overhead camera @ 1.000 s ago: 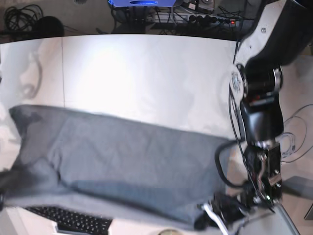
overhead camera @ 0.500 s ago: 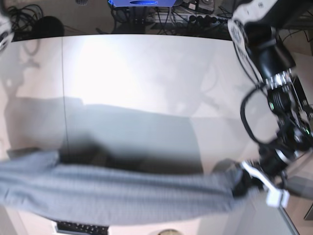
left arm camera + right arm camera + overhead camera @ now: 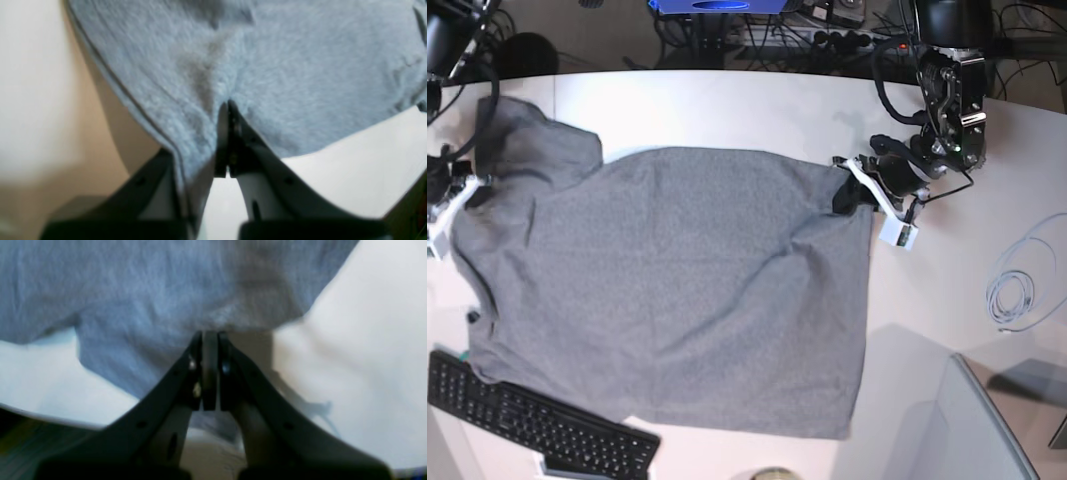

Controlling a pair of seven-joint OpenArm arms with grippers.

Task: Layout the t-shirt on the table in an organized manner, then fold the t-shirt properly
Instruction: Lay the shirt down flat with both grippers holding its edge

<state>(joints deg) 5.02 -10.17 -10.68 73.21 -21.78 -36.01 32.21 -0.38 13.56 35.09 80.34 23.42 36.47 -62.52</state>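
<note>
Left gripper (image 3: pixel 845 196) is clamped tight on the t-shirt (image 3: pixel 667 290) at one upper corner; right gripper (image 3: pixel 465 192) is clamped tight on the opposite corner. The t-shirt lies spread across the table (image 3: pixel 757 110), one side beside the keyboard (image 3: pixel 537 425) at the near edge.

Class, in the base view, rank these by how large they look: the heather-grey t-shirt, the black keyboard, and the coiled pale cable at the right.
1. Heather-grey t-shirt, spread across the white table.
2. Black keyboard, partly cut off at the frame edge.
3. Coiled pale cable.
</note>
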